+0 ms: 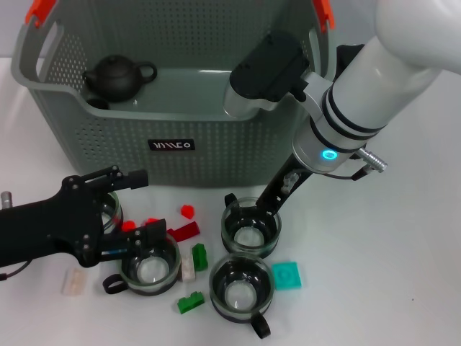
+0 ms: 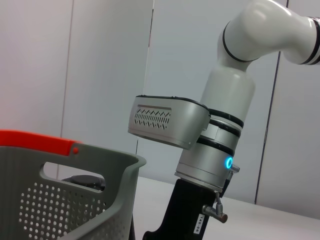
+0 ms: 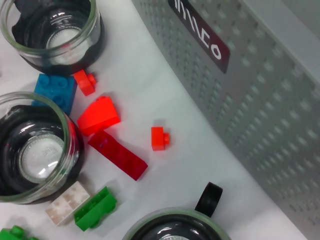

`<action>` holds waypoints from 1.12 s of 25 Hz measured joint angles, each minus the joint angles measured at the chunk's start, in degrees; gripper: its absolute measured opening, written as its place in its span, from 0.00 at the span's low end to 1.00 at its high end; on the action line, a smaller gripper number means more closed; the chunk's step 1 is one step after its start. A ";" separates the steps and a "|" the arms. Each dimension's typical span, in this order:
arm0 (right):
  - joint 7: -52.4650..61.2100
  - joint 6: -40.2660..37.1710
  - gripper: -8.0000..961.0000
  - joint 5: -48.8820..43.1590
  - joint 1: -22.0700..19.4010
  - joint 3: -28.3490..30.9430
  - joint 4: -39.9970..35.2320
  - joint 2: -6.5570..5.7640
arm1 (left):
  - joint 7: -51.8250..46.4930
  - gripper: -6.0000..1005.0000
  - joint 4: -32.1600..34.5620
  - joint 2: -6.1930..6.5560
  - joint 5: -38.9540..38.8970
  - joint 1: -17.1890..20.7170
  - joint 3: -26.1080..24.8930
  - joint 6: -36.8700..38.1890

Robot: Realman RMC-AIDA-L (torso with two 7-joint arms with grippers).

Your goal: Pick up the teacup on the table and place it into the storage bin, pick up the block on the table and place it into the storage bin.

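Nearest cam: a teacup [image 1: 240, 287] w/ others and loose blocks [image 1: 191, 302] left on the table [image 1: 403, 274]; only a dark teapot [image 1: 117, 76] and a small dark cup are seen in the storage bin [image 1: 173, 144]. Right gripper [image 1: 253, 213] is lowered onto the middle teacup [image 1: 249, 231], finger spread can't be told; left gripper [image 1: 138, 210] spread by another.

grey storage bin [image 1: 216, 148] behind teacups [image 1: 249, 232] and blocks [image 1: 184, 231].

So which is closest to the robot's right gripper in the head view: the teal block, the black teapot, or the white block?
From the right gripper:
1. Teal block, just beside it on the table.
2. White block, far over by the left arm.
3. Black teapot, inside the storage bin.
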 joint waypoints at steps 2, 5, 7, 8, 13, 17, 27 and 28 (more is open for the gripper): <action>-0.01 0.03 0.14 0.00 0.16 0.00 0.33 0.01 | 0.00 0.83 0.00 0.00 0.00 0.00 0.00 0.00; -0.09 -0.02 0.10 0.01 0.25 0.00 0.60 0.03 | 0.00 0.83 0.00 0.00 0.00 -0.02 0.00 0.00; -0.31 -0.11 0.07 0.00 0.26 0.00 0.65 0.04 | 0.00 0.83 -0.04 0.00 0.00 -0.06 0.00 0.00; -0.59 -0.19 0.06 0.05 0.25 0.15 0.66 0.04 | 0.00 0.83 -0.06 0.00 0.00 -0.08 0.00 0.00; -0.80 -0.44 0.06 0.45 0.06 0.85 0.06 -0.23 | 0.00 0.83 -0.09 0.00 0.00 -0.25 0.00 0.00; -0.87 -1.35 0.06 0.50 0.27 1.39 -0.89 -0.45 | 0.00 0.83 -0.13 0.00 -0.02 -0.34 0.00 0.00; -1.18 -3.92 0.06 0.20 -0.03 3.70 -3.57 -0.66 | 0.00 0.83 -0.18 0.00 -0.19 -0.39 0.00 0.00; -1.35 -4.27 0.06 0.20 -0.02 4.06 -3.57 -0.66 | 0.00 0.83 -0.18 0.00 -0.19 -0.41 0.00 0.00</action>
